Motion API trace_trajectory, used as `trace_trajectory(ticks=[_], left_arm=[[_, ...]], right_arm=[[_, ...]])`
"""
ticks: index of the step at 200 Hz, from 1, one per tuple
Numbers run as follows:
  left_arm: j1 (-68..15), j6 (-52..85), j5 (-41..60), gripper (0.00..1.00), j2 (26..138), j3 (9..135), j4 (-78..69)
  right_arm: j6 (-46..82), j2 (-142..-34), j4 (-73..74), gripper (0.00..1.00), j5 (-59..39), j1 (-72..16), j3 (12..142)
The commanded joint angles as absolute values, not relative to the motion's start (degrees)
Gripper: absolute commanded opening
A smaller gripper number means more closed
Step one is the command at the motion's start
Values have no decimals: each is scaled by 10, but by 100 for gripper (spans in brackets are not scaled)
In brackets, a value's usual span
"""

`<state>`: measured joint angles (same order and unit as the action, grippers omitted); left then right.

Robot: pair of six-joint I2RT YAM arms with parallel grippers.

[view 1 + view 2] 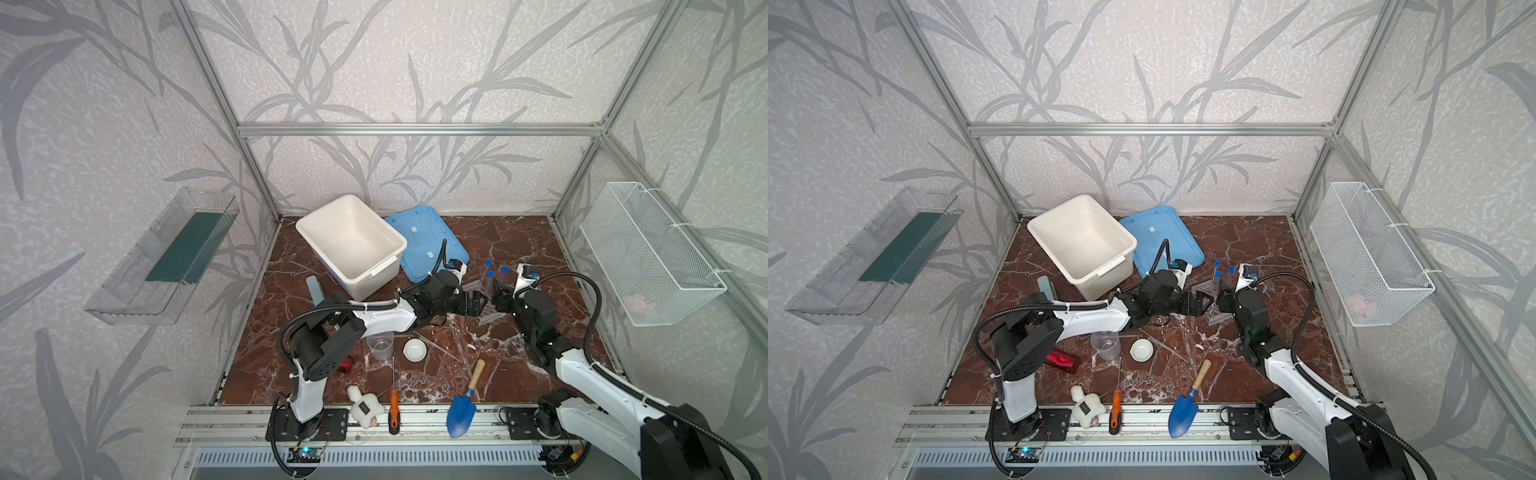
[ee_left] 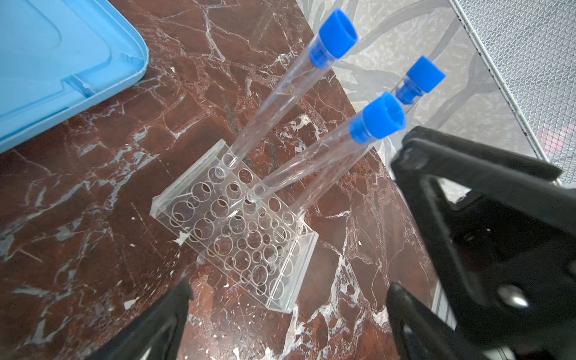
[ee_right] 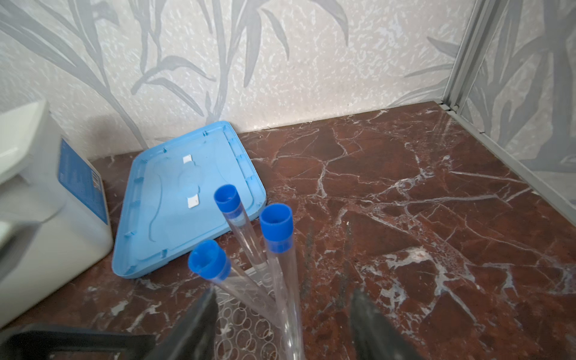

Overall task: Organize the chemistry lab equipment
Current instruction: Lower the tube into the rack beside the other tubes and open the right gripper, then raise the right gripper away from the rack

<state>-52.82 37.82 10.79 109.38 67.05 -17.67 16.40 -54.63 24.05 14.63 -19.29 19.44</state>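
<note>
Three clear blue-capped test tubes [image 2: 338,34] [image 3: 276,219] [image 1: 491,274] stand tilted in the clear grid rack [image 2: 233,230] [image 3: 249,330] [image 1: 1219,318] at mid table. My left gripper [image 2: 290,283] [image 1: 478,303] is open just left of the rack, with nothing between its fingers. My right gripper [image 3: 285,293] [image 1: 498,291] is open at the rack's right side. One tube passes between its spread fingers, and neither finger touches it. Nearer the front, a clear beaker [image 1: 380,345], a small white dish [image 1: 414,349] and a thin clear rod [image 1: 1167,348] lie on the marble.
A white bin [image 1: 353,245] and its blue lid [image 1: 424,241] sit at the back. A blue trowel [image 1: 463,409], an orange-handled screwdriver [image 1: 393,411] and a plush toy [image 1: 363,405] lie at the front edge. A wire basket [image 1: 648,253] hangs on the right wall.
</note>
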Motion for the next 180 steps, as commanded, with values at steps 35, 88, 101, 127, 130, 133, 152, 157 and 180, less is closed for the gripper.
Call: trace_trajectory(ticks=[35, 88, 101, 127, 130, 133, 152, 157, 180], left_arm=[[-526, 377, 86, 99, 1076, 723, -109], [-526, 365, 78, 97, 1073, 747, -79], [-526, 366, 80, 97, 1079, 749, -80], [-526, 364, 80, 97, 1091, 758, -76], [-526, 362, 79, 97, 1092, 760, -74], [-526, 362, 79, 97, 1093, 762, -71], [-526, 357, 79, 97, 1101, 772, -63], [-526, 356, 80, 97, 1103, 775, -61], [-525, 355, 80, 97, 1108, 783, -56]], right_arm=[[217, -489, 52, 76, 116, -127, 311], [178, -560, -73, 69, -34, -56, 439], [165, -585, -103, 67, -39, -53, 468], [157, -629, -129, 63, -50, -33, 503], [156, -635, -134, 62, -52, -31, 507], [156, -642, -137, 62, -57, -30, 512], [143, -682, -162, 59, -80, -25, 540], [141, -687, -163, 59, -85, -25, 542], [132, -695, -138, 59, -95, -25, 530]])
